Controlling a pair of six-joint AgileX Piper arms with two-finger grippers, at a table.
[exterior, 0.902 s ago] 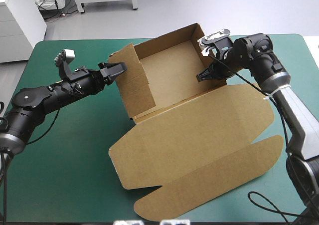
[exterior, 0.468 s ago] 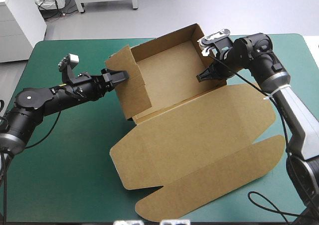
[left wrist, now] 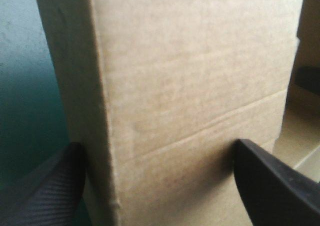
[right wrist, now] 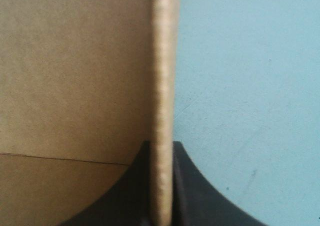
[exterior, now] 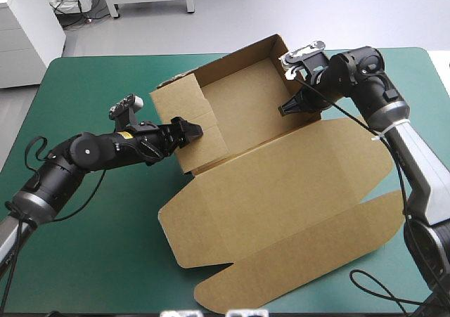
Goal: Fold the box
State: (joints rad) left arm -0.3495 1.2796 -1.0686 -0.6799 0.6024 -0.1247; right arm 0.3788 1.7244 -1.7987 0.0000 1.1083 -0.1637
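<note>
The brown box sits mid-table as an open tray with its walls raised, and its lid lies flat toward the near edge. My left gripper presses against the outside of the box's left wall. It is open, its black fingers wide apart with the wall's brown corner filling the space ahead of them. My right gripper is shut on the top edge of the right wall, the board's edge pinched between its fingers.
Teal-green cover shows bare to the left and near side of the box. The lid's rounded flap reaches close to the table's near edge. The box's far wall stands near the table's far edge.
My left arm has slid toward the near side along the left wall, which now stands more upright against the tray. The right gripper has stayed in place.
</note>
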